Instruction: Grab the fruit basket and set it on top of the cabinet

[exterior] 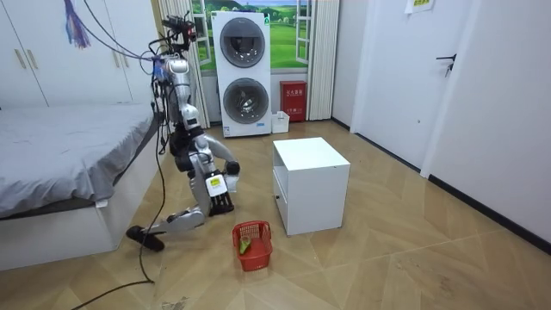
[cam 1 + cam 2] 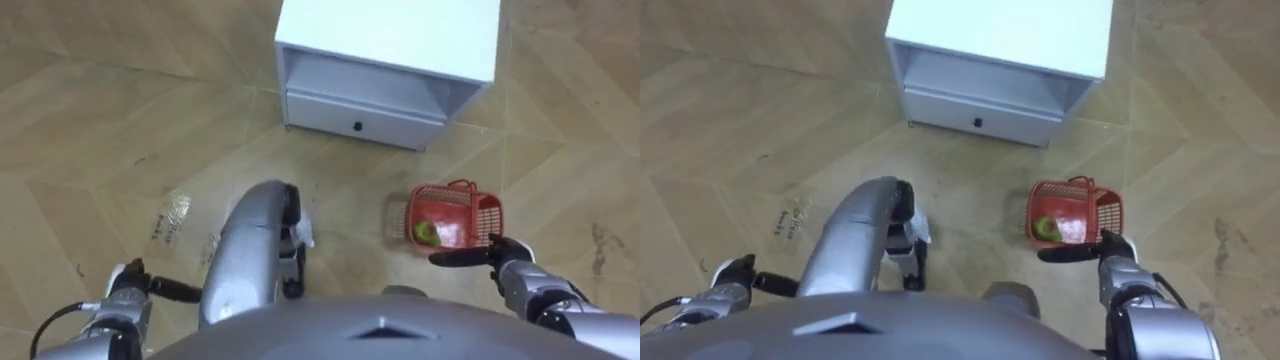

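Observation:
The red plastic fruit basket (image 2: 481, 209) stands on the wooden floor, to my right front, with a green fruit (image 2: 425, 233) inside. Its handle (image 2: 462, 185) lies folded down at the far rim. My right hand (image 2: 503, 254) is open at the basket's near edge, with straight dark fingers pointing left along the rim; whether they touch it I cannot tell. My left hand (image 2: 130, 281) hangs open at the lower left, far from the basket. In the room view I kneel on one knee, and the basket (image 1: 252, 244) is on the floor in front of me.
A white cabinet (image 2: 390, 40) with an open shelf and a drawer (image 2: 360, 118) stands just beyond the basket. My raised knee (image 2: 250, 240) fills the middle foreground. A bed (image 1: 60, 164) is behind me in the room view.

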Robot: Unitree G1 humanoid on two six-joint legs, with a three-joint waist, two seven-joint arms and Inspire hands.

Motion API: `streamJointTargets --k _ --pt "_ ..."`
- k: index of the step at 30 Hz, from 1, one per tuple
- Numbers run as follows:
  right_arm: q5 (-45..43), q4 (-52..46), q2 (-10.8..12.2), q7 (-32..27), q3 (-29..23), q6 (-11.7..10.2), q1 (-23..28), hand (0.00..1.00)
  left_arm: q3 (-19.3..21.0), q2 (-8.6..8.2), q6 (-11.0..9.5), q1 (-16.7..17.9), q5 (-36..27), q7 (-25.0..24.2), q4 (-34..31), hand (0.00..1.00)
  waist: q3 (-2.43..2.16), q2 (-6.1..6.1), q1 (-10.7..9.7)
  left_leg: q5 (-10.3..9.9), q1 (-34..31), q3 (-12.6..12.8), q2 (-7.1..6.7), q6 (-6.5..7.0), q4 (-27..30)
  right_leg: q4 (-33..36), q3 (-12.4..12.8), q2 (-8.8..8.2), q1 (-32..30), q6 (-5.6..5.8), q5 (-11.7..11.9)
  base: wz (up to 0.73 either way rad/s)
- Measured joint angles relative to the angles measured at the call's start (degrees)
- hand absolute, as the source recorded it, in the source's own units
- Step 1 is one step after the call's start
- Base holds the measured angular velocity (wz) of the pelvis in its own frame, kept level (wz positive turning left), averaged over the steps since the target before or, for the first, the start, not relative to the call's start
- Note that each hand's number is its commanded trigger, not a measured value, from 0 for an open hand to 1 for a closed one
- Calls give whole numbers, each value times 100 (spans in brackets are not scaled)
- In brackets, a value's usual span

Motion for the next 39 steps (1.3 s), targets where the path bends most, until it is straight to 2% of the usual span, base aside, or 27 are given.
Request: streamJointTargets --k 2,5,10,11,15,18,19,20,21,22,23,24,27,28,30,32,34,36,39 --pt "-24 -20 -14 8 -4 -11 0 0 -99 61 -71 -52 -255 129 89 0 -5 -57 -144 -199 -542 11 16 65 713 1034 71 -93 -436 -5 -7 16" --pt "78 -18 -33 38 -2 -44 -16 0 -269 88 -267 -56 -531 359 148 0 10 -87 -243 -374 -931 69 -14 126 1315 1898 229 -88 -677 -5 -7 17" --pt "169 -66 -27 31 -1 -145 28 0 -509 118 -451 17 -678 546 296 0 45 -89 -321 -466 -1113 81 -66 86 1769 2557 313 -84 -676 -7 -6 14" --pt "177 -93 -24 -9 -1 -163 62 0 -608 124 -495 80 -681 577 284 0 34 -125 -354 -449 -1126 80 -105 45 1801 2646 313 -85 -655 -7 -6 20" --pt "158 -352 -13 -220 -3 -189 83 0 -915 125 -575 329 -708 584 295 0 26 -185 -458 -397 -1147 80 -116 -64 1891 2882 345 -82 -640 -46 -21 9" --pt "157 -732 -16 -482 0 -268 49 0 -968 127 -591 411 -822 584 316 0 27 -257 -566 -364 -1258 70 -135 -197 2007 3146 358 -83 -658 -196 -96 9" --pt "159 -834 -19 -577 -3 -315 -15 0 -1018 127 -600 482 -920 584 313 0 23 -302 -584 -348 -1309 0 -227 -298 2098 3285 400 -85 -624 -291 -155 -19" --pt "152 -958 -56 -661 -5 -332 -134 0 -1057 71 -593 554 -960 592 311 0 99 -279 -594 -318 -1382 -184 -306 -397 2245 3416 471 -4 -584 -378 -194 -35" --pt "150 -1022 -74 -715 -9 -359 -197 0 -1067 11 -607 561 -967 589 308 0 122 -240 -584 -277 -1426 -318 -374 -481 2266 3418 527 80 -595 -380 -221 -47" --pt "153 -1173 -74 -778 -6 -459 -245 0 -1081 -43 -616 624 -982 585 316 0 109 -217 -603 -205 -1462 -456 -552 -624 2240 3429 605 83 -601 -380 -221 -29" --pt "151 -1302 -95 -842 -6 -505 -242 0 -1151 -57 -617 651 -990 578 316 0 90 -212 -621 -178 -1482 -548 -668 -682 2202 3412 611 82 -601 -380 -220 -14" --pt "150 -1381 -116 -880 -6 -505 -242 0 -1207 -56 -624 636 -990 577 314 0 76 -195 -633 -172 -1487 -585 -728 -698 2180 3408 611 75 -604 -379 -220 0" --pt "157 -1820 -242 -930 -4 -527 -278 0 -1312 -51 -719 610 -1074 541 313 0 67 -193 -652 -155 -1473 -593 -763 -731 2140 3409 672 41 -643 -378 -220 -3" --pt "157 -1891 -273 -952 0 -578 -340 0 -1349 -36 -731 580 -1076 523 311 0 73 -210 -659 -144 -1474 -610 -825 -753 2120 3402 684 4 -641 -377 -220 0" --pt "155 -1901 -299 -981 -1 -636 -443 0 -1423 1 -734 540 -1078 503 305 0 88 -245 -668 -139 -1467 -611 -842 -762 2117 3387 682 -8 -620 -377 -220 0" --pt "152 -1953 -322 -1064 -7 -644 -532 0 -1517 10 -742 513 -1075 450 301 0 91 -252 -680 -139 -1446 -630 -926 -763 2119 3369 687 -54 -575 -375 -219 0" --pt "153 -1955 -321 -1147 -7 -648 -584 0 -1520 18 -751 502 -1075 450 311 0 91 -247 -684 -142 -1439 -615 -939 -767 2111 3370 682 -82 -553 -375 -219 3" --pt "162 -2036 -331 -1175 -41 -648 -589 0 -1564 20 -797 506 -1078 455 309 0 92 -248 -698 -198 -1441 -610 -997 -873 2041 3388 674 -146 -574 -375 -219 11" --pt "181 -2151 -401 -1228 -141 -649 -617 0 -1758 20 -826 596 -1081 459 308 0 98 -174 -725 -209 -1459 -539 -1009 -870 2013 3406 663 -236 -608 -372 -220 8"
